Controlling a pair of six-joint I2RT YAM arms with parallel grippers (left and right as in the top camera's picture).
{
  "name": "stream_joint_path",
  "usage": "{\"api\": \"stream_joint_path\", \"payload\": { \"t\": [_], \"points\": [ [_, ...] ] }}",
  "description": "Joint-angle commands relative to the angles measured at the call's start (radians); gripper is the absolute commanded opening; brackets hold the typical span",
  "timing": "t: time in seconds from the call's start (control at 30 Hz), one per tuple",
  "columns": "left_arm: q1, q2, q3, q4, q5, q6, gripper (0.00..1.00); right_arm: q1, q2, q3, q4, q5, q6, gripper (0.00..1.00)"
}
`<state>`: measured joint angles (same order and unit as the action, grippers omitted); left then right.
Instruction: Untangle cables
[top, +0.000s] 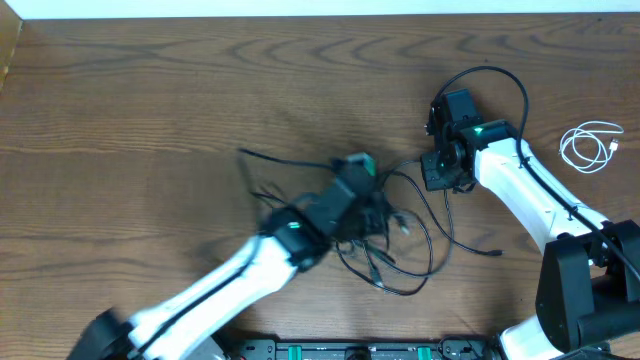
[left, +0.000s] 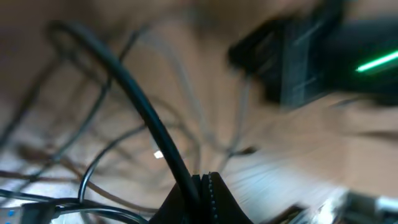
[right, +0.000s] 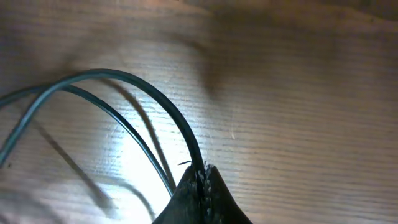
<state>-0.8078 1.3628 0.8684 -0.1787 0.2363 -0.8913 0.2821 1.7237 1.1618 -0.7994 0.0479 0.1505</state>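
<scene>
both jaws clamped on black cables near the centre of the bench

in the overhead view the wooden bench filled the frame. the left arm reached from the lower left up toward the centre. there the left jaws were pressed together on a strand of the black cables, whose loose tangle spread across the centre and lower centre. the left wrist view was badly blurred, but a thick black strand ran from the upper left down into the closed tips at the bottom centre, with thinner loops behind it. just right of the tangle, the right arm came in from the lower right. the right jaws were likewise closed on a black strand, which arched from the left edge into the tips at the bottom centre of the right wrist view. the white cable lay coiled well apart at the upper right.
</scene>
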Motion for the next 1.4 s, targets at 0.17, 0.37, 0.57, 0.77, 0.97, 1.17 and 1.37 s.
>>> {"api": "stream_joint_path", "payload": {
  "t": [0.17,0.37,0.57,0.77,0.97,1.17,1.37],
  "points": [
    [0.181,-0.377,0.013,-0.003,-0.013,0.0,0.07,-0.001,0.011,-0.031,0.025,0.029,0.014,0.01],
    [0.322,-0.533,0.013,-0.069,-0.054,0.003,0.07,-0.002,0.011,-0.031,0.026,0.029,0.014,0.01],
    [0.462,-0.582,0.013,-0.247,-0.145,0.003,0.07,-0.007,0.011,-0.032,0.024,0.04,0.014,0.01],
    [0.561,-0.515,0.013,-0.396,-0.144,0.003,0.07,-0.006,0.011,-0.033,0.029,0.011,0.014,0.22],
    [0.574,-0.384,0.013,-0.461,-0.136,0.003,0.08,-0.006,0.011,-0.033,0.033,-0.007,0.014,0.66],
    [0.574,-0.235,0.013,-0.459,-0.117,0.049,0.08,-0.004,0.01,-0.032,0.042,-0.235,-0.085,0.64],
    [0.581,-0.123,0.013,-0.397,-0.118,0.135,0.07,0.005,0.01,-0.032,0.04,-0.637,-0.28,0.65]
  ]
}}
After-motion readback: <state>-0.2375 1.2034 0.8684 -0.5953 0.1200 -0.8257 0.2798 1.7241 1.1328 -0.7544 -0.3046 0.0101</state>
